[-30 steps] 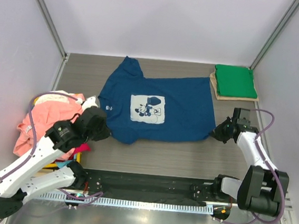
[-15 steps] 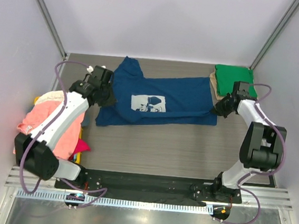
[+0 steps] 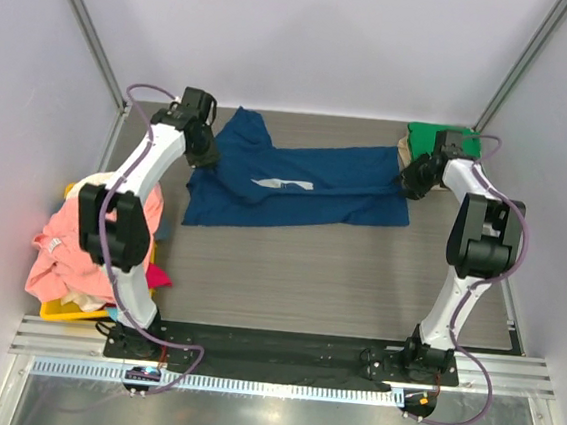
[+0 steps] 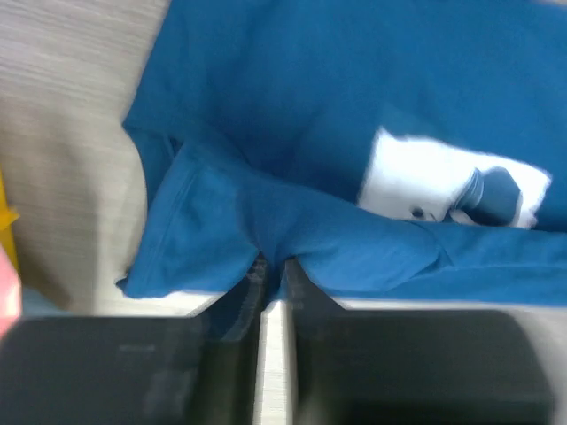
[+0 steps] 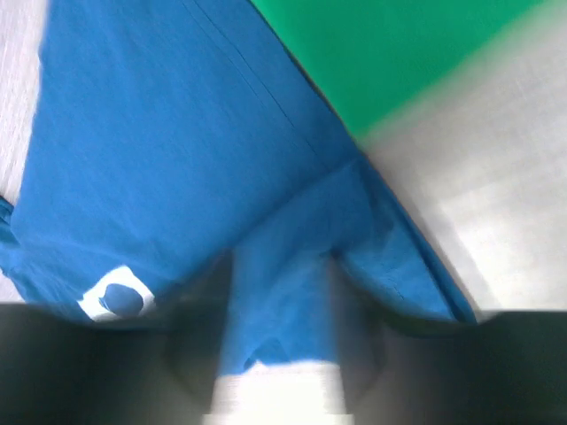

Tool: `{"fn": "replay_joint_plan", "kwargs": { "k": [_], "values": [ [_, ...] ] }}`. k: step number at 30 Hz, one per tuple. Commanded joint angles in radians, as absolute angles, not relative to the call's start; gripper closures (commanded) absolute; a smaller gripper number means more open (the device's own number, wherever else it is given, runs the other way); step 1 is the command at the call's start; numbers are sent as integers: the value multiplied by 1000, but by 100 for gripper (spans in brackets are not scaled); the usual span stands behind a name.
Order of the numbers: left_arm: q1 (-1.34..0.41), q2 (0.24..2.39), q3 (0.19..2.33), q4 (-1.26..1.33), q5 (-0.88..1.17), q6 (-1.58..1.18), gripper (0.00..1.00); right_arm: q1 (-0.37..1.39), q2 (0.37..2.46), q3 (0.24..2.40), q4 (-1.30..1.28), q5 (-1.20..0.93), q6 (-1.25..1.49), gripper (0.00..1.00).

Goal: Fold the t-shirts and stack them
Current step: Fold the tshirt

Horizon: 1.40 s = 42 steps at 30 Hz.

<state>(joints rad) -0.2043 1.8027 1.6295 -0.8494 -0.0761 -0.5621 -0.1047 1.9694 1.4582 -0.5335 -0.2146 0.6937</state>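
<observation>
The navy t-shirt [image 3: 306, 190] lies across the far half of the table, its near half folded back so only a sliver of the white print [image 3: 281, 183] shows. My left gripper [image 3: 205, 155] is at its left end; in the left wrist view the gripper [image 4: 275, 264] stands nearly closed, pinching a ridge of navy cloth [image 4: 292, 133]. My right gripper [image 3: 410, 183] is at the shirt's right end, beside the folded green t-shirt [image 3: 433, 137]. In the right wrist view its jaws [image 5: 282, 266] are apart with a strip of navy cloth [image 5: 151, 133] lying between them.
A heap of salmon-pink and other t-shirts [image 3: 70, 242] sits at the left edge over something yellow [image 3: 63, 307]. The green t-shirt [image 5: 399, 44] rests on a folded tan t-shirt in the far right corner. White walls close in on three sides.
Both grippers carried the navy shirt's near edge away toward the far edge, folding it over and hiding most of the print. The right jaws have spread apart.
</observation>
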Motion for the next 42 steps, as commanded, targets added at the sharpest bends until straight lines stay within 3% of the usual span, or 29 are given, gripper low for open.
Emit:
{"fn": "replay_joint_plan", "kwargs": {
  "k": [1,2,3,6,7,16,28,34,40,42],
  "values": [
    [-150,1925,1773,-912,-32,-531,80,-95,2051,1641,-564,-229,669,39],
    [-128,1977,1852,-963,-6,-537,66,-95,2065,1675,-610,-222,657,32],
    [-120,1991,1882,-986,35,-540,39,-95,2068,1699,-635,-192,635,24],
    [-129,1886,1806,-951,37,-570,14,-95,1985,1662,-661,-112,612,18],
    [-132,1847,1745,-921,40,-583,12,-95,1945,1585,-655,-101,611,17],
    [-135,1494,1165,-664,49,-733,15,-97,1674,1088,-482,-136,632,19],
    [-132,1566,1006,-503,-38,-816,17,-98,1735,1046,-420,-140,620,26],
    [-127,1660,1000,-443,-81,-847,17,-103,1819,1081,-379,-129,634,39],
    [-126,1759,1012,-404,-123,-874,19,-104,1890,1124,-354,-112,629,59],
    [-126,1787,1022,-393,-126,-887,25,-104,1904,1135,-347,-115,629,72]
  ]
}}
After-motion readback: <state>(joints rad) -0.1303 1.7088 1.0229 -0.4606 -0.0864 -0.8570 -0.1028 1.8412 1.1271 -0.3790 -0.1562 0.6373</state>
